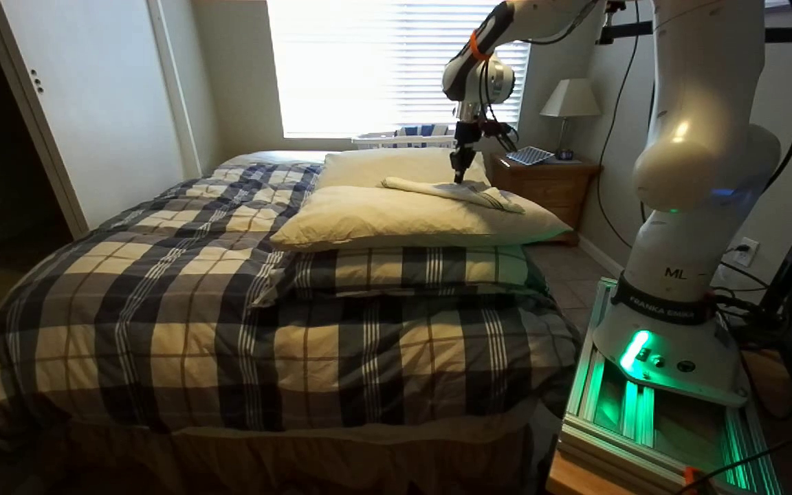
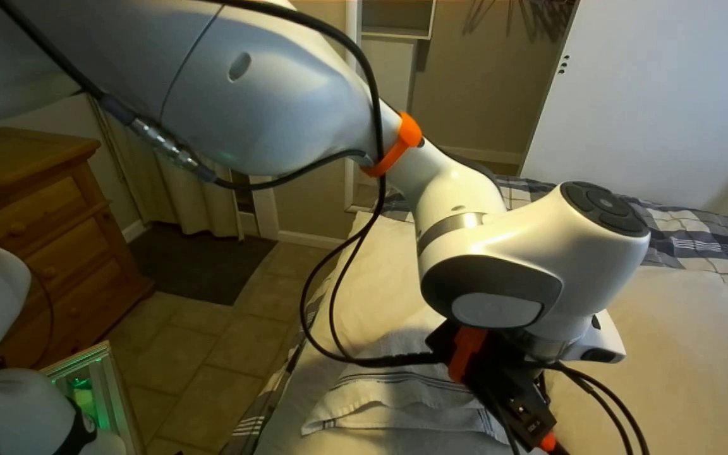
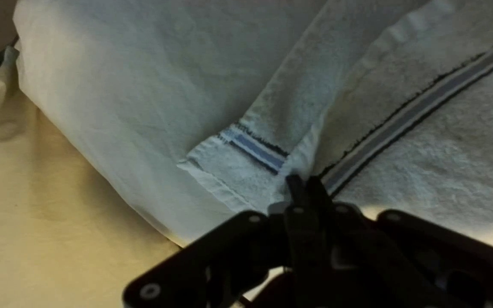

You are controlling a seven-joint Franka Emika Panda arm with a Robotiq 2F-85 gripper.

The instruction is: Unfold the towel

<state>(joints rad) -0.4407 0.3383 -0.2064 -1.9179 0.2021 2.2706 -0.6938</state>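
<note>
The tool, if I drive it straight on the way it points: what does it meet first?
The towel, near a folded edge. In the wrist view the tool looks to be at or touching it, though exact contact is hard to judge. The pillow under it would likely come next.
</note>
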